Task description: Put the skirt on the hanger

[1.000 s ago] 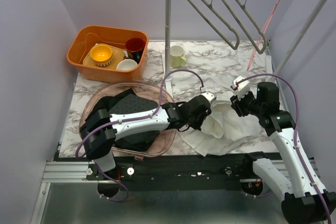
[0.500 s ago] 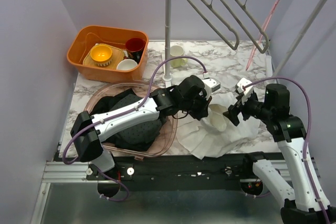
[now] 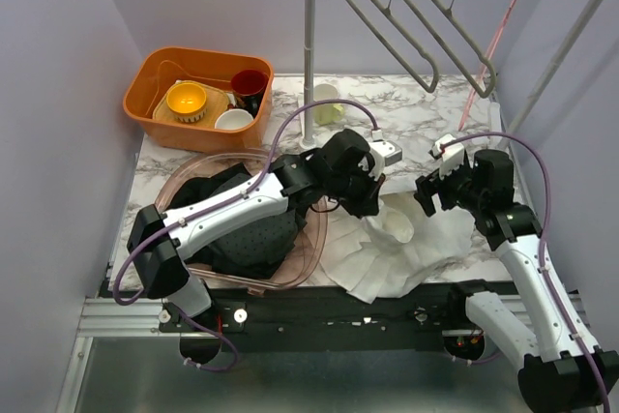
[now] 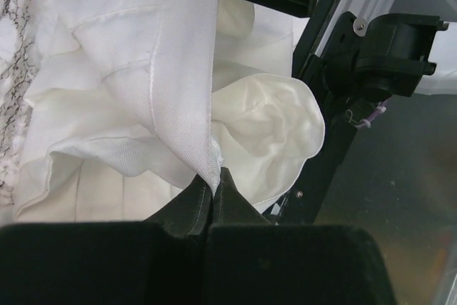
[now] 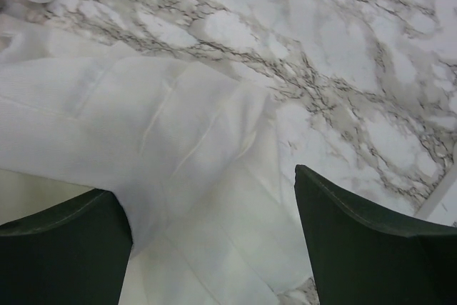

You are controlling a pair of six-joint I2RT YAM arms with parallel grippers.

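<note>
skirt [image 4: 143, 69] clamped in left end effector [image 4: 213, 188], lying under right end effector [image 5: 207, 185] spread wide.

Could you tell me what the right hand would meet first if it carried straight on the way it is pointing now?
The right hand would most likely meet the white skirt first; its open fingers frame the cloth lying on the marble table, though depth is unclear.

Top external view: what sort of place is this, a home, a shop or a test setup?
Most likely a staged robot test cell: plain lilac walls box in a small marble-patterned table, with a white garment rack, grey hangers and an orange tub of dishes as props.
</note>
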